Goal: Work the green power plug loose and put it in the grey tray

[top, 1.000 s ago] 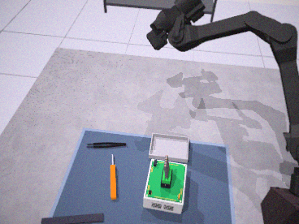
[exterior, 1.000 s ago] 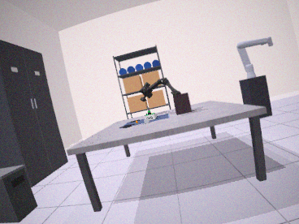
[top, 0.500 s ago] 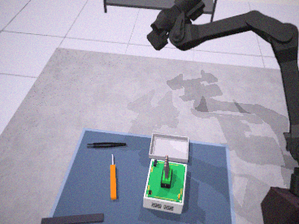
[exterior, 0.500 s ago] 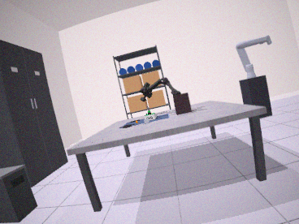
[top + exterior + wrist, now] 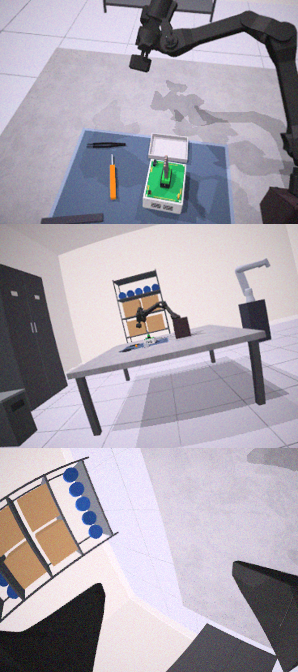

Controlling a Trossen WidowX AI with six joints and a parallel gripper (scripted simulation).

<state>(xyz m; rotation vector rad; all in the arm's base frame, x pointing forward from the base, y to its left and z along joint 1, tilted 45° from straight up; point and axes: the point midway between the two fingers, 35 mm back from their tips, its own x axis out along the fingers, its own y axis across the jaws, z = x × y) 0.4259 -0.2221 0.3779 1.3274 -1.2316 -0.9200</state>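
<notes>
Plug [image 5: 166, 178]: green, dark at the near end. Board [image 5: 156, 181]: green, yellow marks near corners. Housing [image 5: 151, 204]: white. Tray [image 5: 168, 148]: pale grey. Mat [image 5: 134, 178]: blue, lighter border. Driver [image 5: 112, 182]: orange handle. Tweezers [image 5: 107, 144]: black. Tabletop [image 5: 65, 97] [image 5: 174, 353] [image 5: 215, 513]: mottled grey. Claw [image 5: 140, 63] [image 5: 138, 325] [image 5: 169, 579]: black.
</notes>
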